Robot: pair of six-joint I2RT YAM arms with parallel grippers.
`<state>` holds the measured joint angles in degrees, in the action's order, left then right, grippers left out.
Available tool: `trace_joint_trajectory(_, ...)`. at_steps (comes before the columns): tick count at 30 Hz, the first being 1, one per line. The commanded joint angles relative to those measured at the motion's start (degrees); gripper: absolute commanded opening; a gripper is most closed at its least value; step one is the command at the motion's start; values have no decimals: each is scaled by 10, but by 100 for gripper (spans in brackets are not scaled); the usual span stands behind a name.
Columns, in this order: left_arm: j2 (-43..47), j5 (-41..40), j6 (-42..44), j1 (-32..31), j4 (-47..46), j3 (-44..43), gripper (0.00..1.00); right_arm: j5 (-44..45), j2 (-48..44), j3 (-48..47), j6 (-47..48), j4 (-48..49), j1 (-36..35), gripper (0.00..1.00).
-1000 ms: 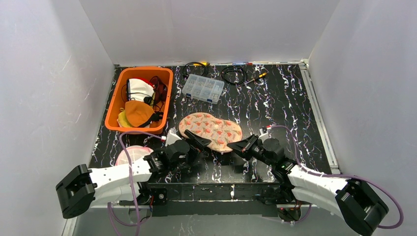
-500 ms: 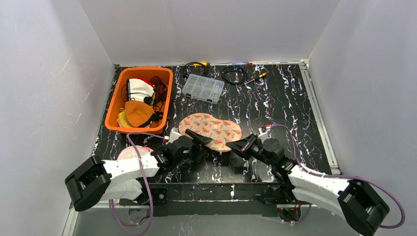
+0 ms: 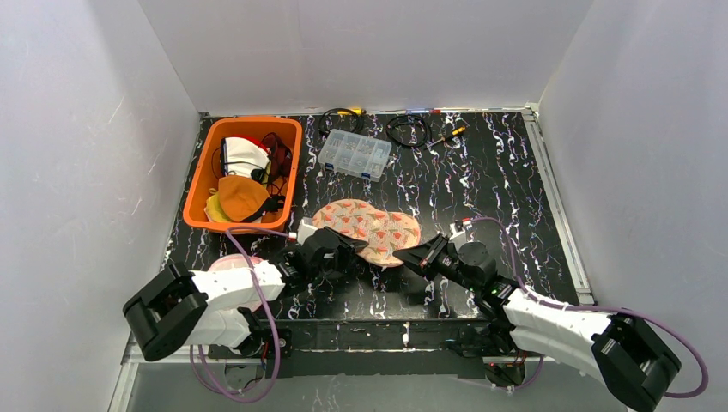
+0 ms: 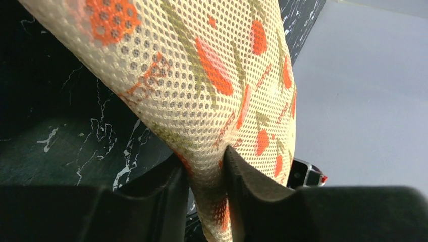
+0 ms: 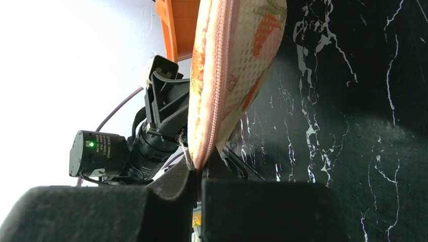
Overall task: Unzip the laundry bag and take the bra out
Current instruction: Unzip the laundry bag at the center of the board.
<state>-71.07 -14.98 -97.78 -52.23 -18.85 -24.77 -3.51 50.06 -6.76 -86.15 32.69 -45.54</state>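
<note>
Bag [image 3: 371, 225] is held up off the desk [image 3: 489, 172], just ahead of both grippers. The left gripper [image 4: 207, 196] is closed, pinching the mesh. The right gripper [image 5: 198, 174] is clamped on the bag's edge, and the pink zipper [image 5: 218, 96] runs away from its fingertips.

The bag [image 3: 367, 230] was cream mesh printed with orange-red flowers and green leaves; its zip [image 5: 218, 91] was pink. The table [image 3: 481, 180] was black, veined white like marble. At ten o'clock from the bag, the bin [image 3: 201, 180] was orange.
</note>
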Motion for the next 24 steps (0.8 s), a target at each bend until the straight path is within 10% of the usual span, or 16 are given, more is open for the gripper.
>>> trace_joint_trajectory(1,8,-2,16,3,-3,-14,23,-12,-28,-18,32,10,-7,8)
trace_joint_trajectory(9,76,-20,53,4,52,-12,0,-14,-127,-138,241,-314,-7,96)
trace_joint_trajectory(15,107,-50,105,4,273,-113,0,72,-152,-201,324,-512,-7,99)
trace_joint_trajectory(24,26,-127,250,5,589,-357,0,80,-316,-135,368,-428,-8,99)
